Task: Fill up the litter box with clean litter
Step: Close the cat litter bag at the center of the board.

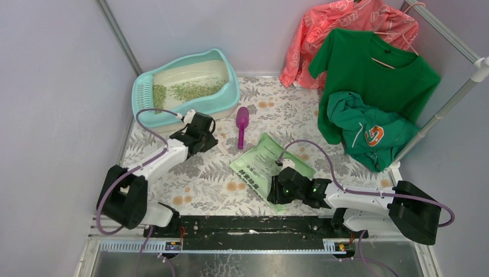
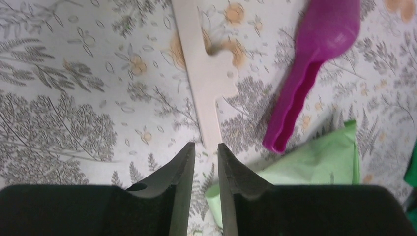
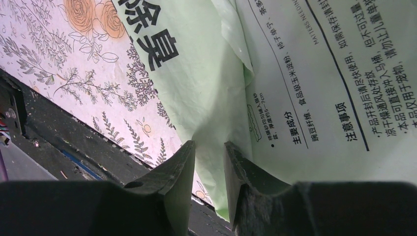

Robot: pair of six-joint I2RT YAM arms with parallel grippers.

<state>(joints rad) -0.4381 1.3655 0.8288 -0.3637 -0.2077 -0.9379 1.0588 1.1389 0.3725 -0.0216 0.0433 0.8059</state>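
Note:
The litter box [image 1: 230, 95] stands at the back left, turquoise-rimmed with a cream basin. Pale-green clean litter [image 1: 190, 89] lies spread across its floor. My left gripper [image 1: 209, 138] hovers just in front of the box. Its jaws [image 2: 206, 147] stand a narrow gap apart, holding nothing, over a pale paper strip [image 2: 204, 73]. My right gripper [image 1: 275, 189] is low at the near left corner of the light green printed bag [image 1: 262, 164]. Its jaws [image 3: 210, 147] are nearly together and empty, with the bag [image 3: 305, 73] lying flat just beyond them.
A purple scoop [image 1: 242, 124] lies between box and bag, also showing in the left wrist view [image 2: 314, 59]. Green shirts [image 1: 369, 69] and a coral garment [image 1: 346, 29] hang on a rack [image 1: 455, 98] at the back right. A black rail [image 1: 242, 225] runs along the near edge.

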